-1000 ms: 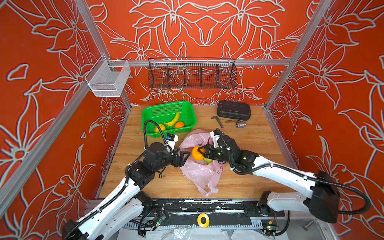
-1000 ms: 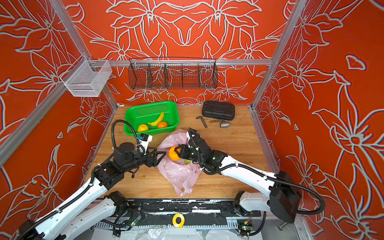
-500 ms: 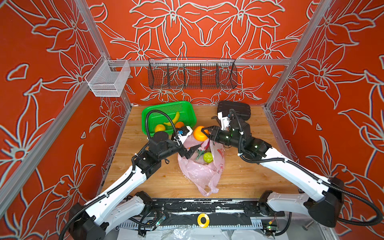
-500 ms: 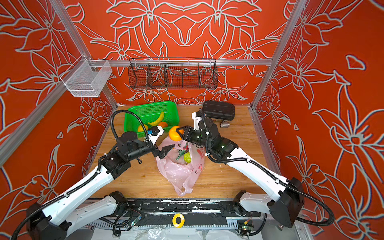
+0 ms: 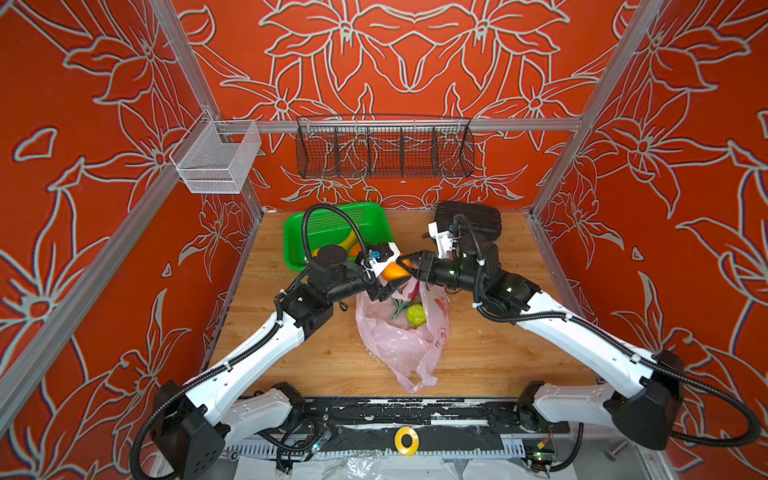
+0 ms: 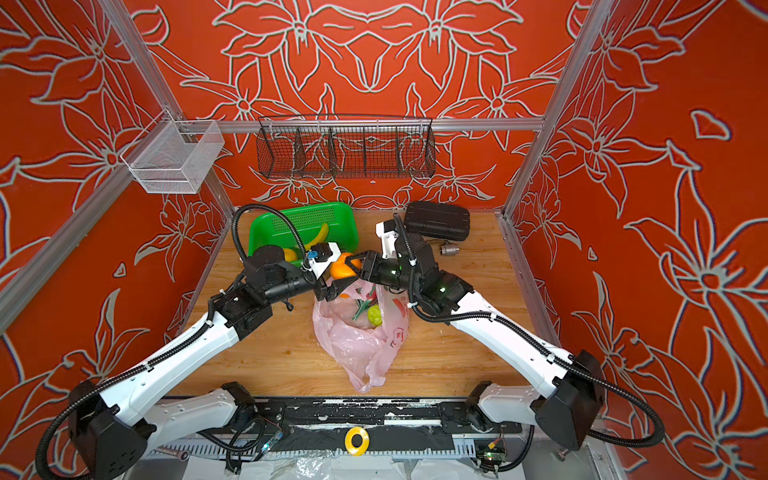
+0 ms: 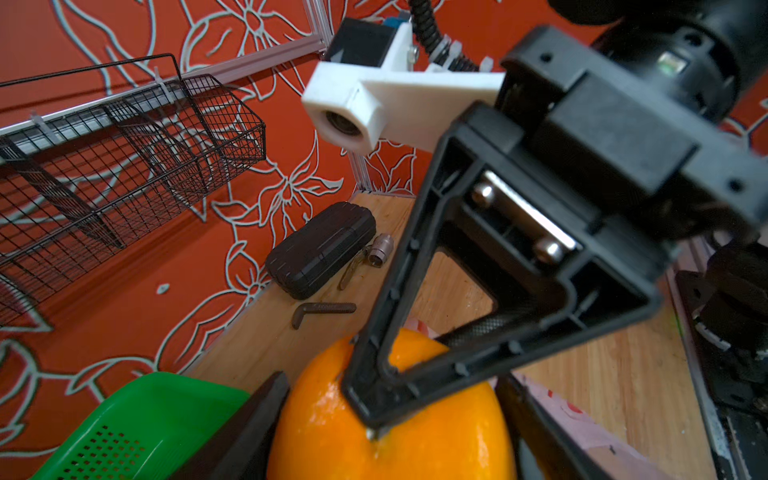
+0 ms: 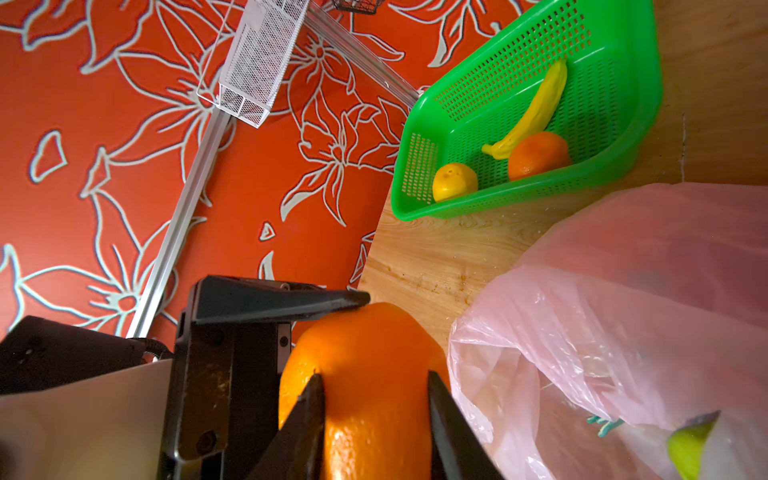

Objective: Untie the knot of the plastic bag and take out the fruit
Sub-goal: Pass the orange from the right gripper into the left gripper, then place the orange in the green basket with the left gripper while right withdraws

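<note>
right jaws clamped on orange (image 5: 395, 272) by plastic bag (image 5: 399, 345) — left jaws flank it, grip undeterminable; bag print illegible.

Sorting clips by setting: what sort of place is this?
Probably a purpose-built robot test booth: an aluminium frame holds red floral walls around a wooden table, with the left arm and right arm mounted at its front.

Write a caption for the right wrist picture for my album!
Right fingers hold an orange as a left finger touches it, beside the pink bag and green basket.
</note>
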Controlling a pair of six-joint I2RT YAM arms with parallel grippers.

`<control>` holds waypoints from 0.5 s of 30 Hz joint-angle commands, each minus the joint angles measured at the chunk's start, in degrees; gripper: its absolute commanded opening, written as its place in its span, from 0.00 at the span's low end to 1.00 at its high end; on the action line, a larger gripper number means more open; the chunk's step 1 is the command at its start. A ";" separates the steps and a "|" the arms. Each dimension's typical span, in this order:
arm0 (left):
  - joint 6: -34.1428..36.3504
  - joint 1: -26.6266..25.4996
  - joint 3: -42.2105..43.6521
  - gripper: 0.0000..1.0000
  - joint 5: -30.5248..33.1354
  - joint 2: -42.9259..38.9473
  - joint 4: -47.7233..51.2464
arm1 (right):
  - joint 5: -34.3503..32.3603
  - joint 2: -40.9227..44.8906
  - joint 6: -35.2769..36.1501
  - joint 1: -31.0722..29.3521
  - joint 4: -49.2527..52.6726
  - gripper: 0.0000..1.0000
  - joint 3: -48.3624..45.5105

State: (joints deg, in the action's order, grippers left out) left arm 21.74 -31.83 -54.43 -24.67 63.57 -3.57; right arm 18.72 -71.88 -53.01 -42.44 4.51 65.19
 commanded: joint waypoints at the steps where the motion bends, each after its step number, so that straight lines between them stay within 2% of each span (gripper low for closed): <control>1: 1.18 -0.16 -1.07 0.70 -1.87 -0.06 0.94 | 1.23 0.60 -0.88 0.08 -1.79 0.40 0.55; 5: 1.27 -0.16 -1.05 0.60 -0.38 -0.63 1.75 | 0.55 1.66 -0.91 0.17 -1.87 0.44 0.30; 8: 0.64 -0.16 -1.46 0.59 1.59 -0.81 2.41 | 0.20 3.24 -0.79 0.33 -2.79 0.61 -0.47; 10: -0.94 -0.16 -1.97 0.59 5.03 -0.70 2.52 | -1.32 4.84 0.07 0.51 -2.15 0.73 -0.81; 15: -9.12 2.18 -7.27 0.60 15.70 2.03 6.20 | -9.68 11.18 4.33 0.99 -0.43 0.87 -3.51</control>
State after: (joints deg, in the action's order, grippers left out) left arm 17.61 -31.11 -57.71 -16.03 64.29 0.97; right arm 15.16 -64.40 -51.07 -42.02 4.12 63.35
